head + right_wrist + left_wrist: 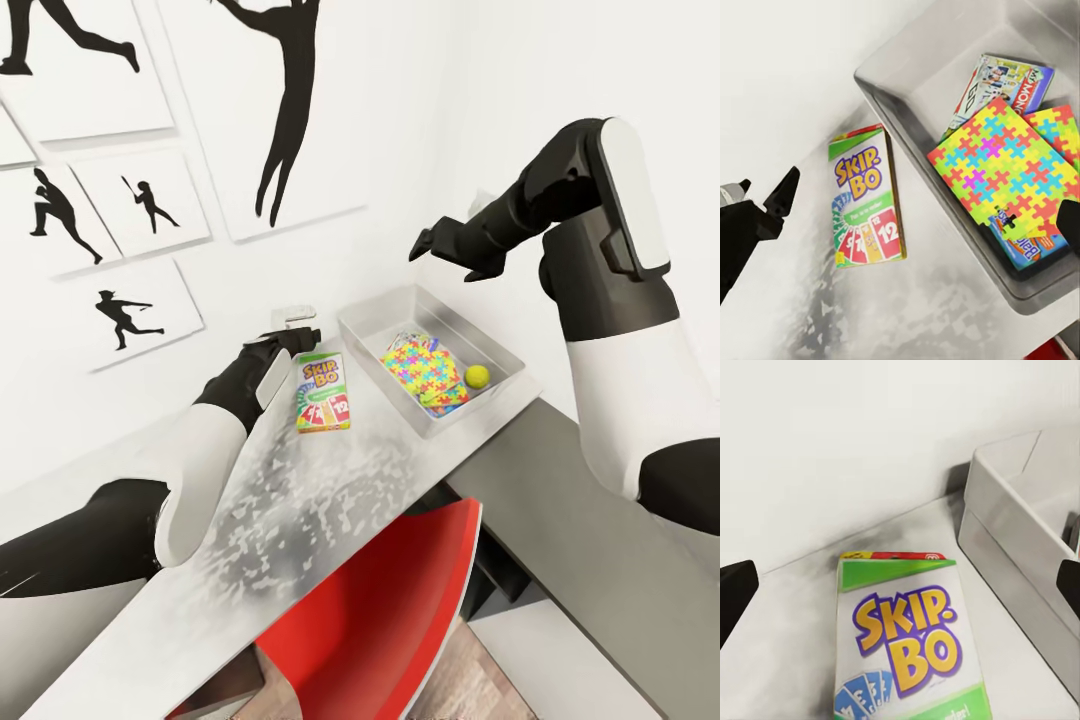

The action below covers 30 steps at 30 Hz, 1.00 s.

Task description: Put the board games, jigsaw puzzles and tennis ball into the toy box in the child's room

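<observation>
A Skip-Bo board game [322, 392] lies flat on the pale table [300, 500], just left of the toy box [465, 325]. My left gripper [298, 335] is open at the box's far end, low over the table; its dark fingertips [735, 592] stand wide on either side of the game [907, 637]. In the toy box lie the jigsaw puzzles [425, 372], the tennis ball [477, 376], a Monopoly box [1012, 79] and a blue game box [1027, 244]. My right gripper [440, 255] hangs open high above the toy box, holding nothing.
A red chair [390, 610] stands tucked under the table's near edge. A lower dark grey desk top [600, 560] joins on at the right. The white wall with silhouette pictures [140, 200] runs close behind the table.
</observation>
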Available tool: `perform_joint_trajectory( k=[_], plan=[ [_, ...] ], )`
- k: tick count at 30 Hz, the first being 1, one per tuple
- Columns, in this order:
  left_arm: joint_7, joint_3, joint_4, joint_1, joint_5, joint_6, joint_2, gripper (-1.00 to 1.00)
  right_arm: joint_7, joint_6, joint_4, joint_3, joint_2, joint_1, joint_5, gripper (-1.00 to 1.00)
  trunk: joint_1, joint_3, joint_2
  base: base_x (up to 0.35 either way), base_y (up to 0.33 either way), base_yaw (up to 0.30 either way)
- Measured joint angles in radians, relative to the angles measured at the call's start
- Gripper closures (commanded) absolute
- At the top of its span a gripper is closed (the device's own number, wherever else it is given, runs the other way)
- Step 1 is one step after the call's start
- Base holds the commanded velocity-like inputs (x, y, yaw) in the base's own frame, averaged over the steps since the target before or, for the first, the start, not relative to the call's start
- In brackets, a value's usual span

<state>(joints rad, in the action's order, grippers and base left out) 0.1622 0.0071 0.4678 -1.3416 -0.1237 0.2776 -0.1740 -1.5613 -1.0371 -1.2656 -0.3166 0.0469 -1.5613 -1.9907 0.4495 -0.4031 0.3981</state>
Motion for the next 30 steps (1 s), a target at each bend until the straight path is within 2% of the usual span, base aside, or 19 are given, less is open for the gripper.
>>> perform_joint_trajectory(
  k=[1,16,27,30],
  plan=[
    [0.0,0.0,0.0,0.0,0.0,0.0,0.0,-1.0,0.0,0.0,0.045,0.0,0.0,0.0,0.001,-1.0,0.0,-0.001,0.0,0.0,0.0,0.0],
    [0.0,-0.003,0.0,0.0,0.006,-0.01,0.0,-1.0,0.0,0.0,0.05,-0.001,-0.026,-0.01,0.001,-1.0,0.0,-0.025,0.0,0.0,0.0,0.0],
    [0.003,-0.003,0.031,-0.002,0.007,-0.015,0.0,-1.0,0.0,0.005,0.042,-0.001,-0.026,-0.132,-0.001,-1.0,0.0,-0.044,0.0,0.0,0.0,0.0],
    [0.004,-0.004,0.033,-0.004,0.007,-0.015,0.0,-1.0,0.0,0.008,0.022,-0.001,-0.029,-0.145,-0.001,-1.0,0.0,-0.049,0.0,0.0,0.0,0.0]
  ],
)
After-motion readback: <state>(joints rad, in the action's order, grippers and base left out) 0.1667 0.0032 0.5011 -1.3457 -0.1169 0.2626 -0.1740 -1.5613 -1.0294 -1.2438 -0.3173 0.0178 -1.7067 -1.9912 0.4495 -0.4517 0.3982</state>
